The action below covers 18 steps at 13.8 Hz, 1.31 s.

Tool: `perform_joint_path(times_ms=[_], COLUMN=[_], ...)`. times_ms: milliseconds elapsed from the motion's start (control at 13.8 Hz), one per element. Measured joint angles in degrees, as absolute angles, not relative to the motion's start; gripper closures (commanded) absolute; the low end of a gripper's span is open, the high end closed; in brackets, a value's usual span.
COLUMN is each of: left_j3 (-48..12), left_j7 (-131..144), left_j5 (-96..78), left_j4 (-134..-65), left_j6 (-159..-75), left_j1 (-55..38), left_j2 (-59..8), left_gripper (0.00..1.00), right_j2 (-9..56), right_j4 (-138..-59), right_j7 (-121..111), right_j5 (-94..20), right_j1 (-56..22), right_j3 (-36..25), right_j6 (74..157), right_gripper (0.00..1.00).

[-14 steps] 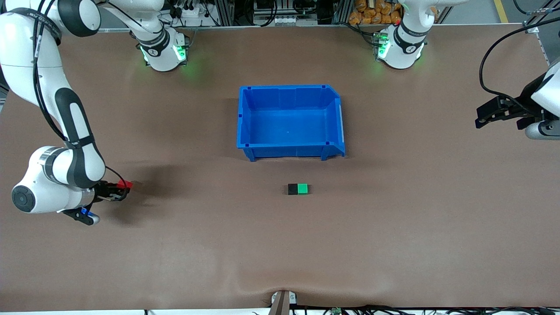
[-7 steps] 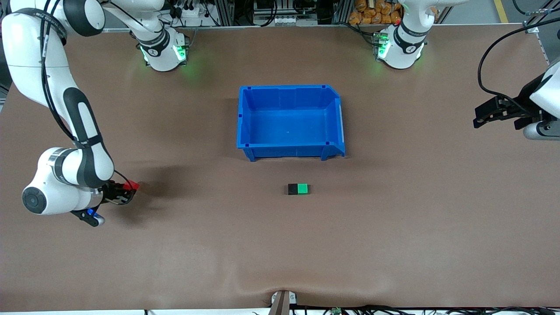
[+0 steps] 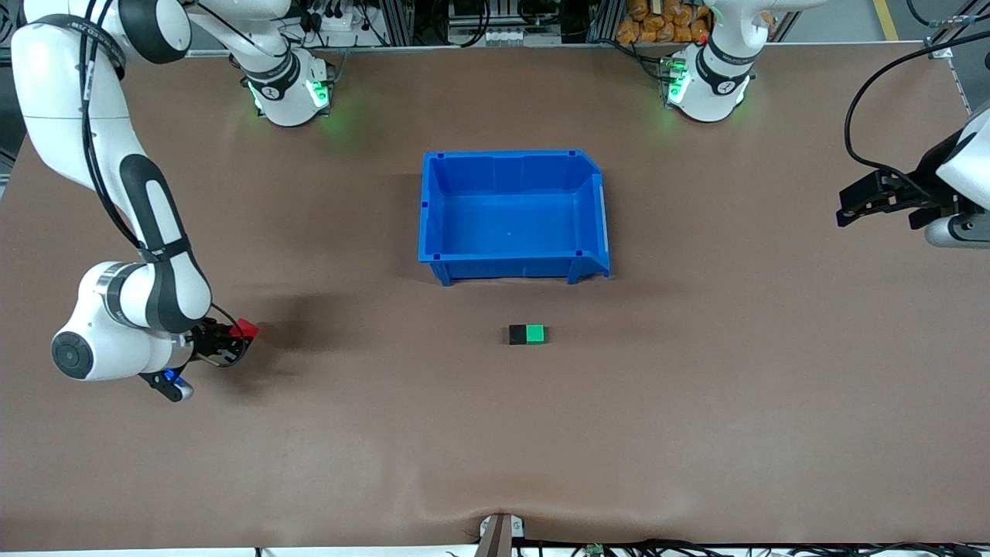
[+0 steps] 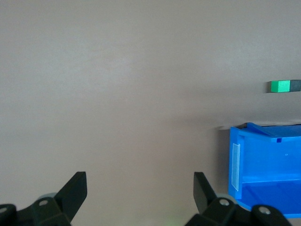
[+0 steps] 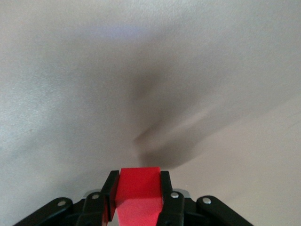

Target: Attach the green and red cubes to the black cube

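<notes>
The black cube [image 3: 517, 334] and the green cube [image 3: 534, 333] sit joined side by side on the table, nearer to the front camera than the blue bin. They also show in the left wrist view, the green cube [image 4: 280, 86] beside the black cube [image 4: 295, 86]. My right gripper [image 3: 238, 334] is shut on the red cube [image 3: 246, 328] and holds it just above the table at the right arm's end. In the right wrist view the red cube [image 5: 138, 190] sits between the fingers [image 5: 111, 190]. My left gripper [image 3: 855, 205] is open and empty, waiting at the left arm's end.
The blue bin [image 3: 433, 224] stands at the table's middle, empty; its corner shows in the left wrist view [image 4: 263, 165]. A small bracket [image 3: 500, 530] sits at the table's front edge. Brown table surface lies between the right gripper and the joined cubes.
My right gripper has moved with the red cube a little toward the joined cubes. The left arm has barely moved.
</notes>
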State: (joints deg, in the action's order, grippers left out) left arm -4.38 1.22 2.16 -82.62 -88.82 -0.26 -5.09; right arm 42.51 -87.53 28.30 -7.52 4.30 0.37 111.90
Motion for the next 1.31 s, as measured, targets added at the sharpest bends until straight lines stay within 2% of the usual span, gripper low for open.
perform_joint_path(times_ms=[1309], left_j3=[-4.47], left_j7=[1.22], left_j5=[2.08], left_j4=[-82.65], left_j6=[-88.82], left_j1=[-0.38], left_j2=[-5.09], left_gripper=[0.00], right_j2=[42.44], right_j4=[-86.04], right_j7=[49.45], right_j5=[-10.04], right_j1=[-3.67], right_j3=[0.61], right_j6=[111.93], right_gripper=[1.00])
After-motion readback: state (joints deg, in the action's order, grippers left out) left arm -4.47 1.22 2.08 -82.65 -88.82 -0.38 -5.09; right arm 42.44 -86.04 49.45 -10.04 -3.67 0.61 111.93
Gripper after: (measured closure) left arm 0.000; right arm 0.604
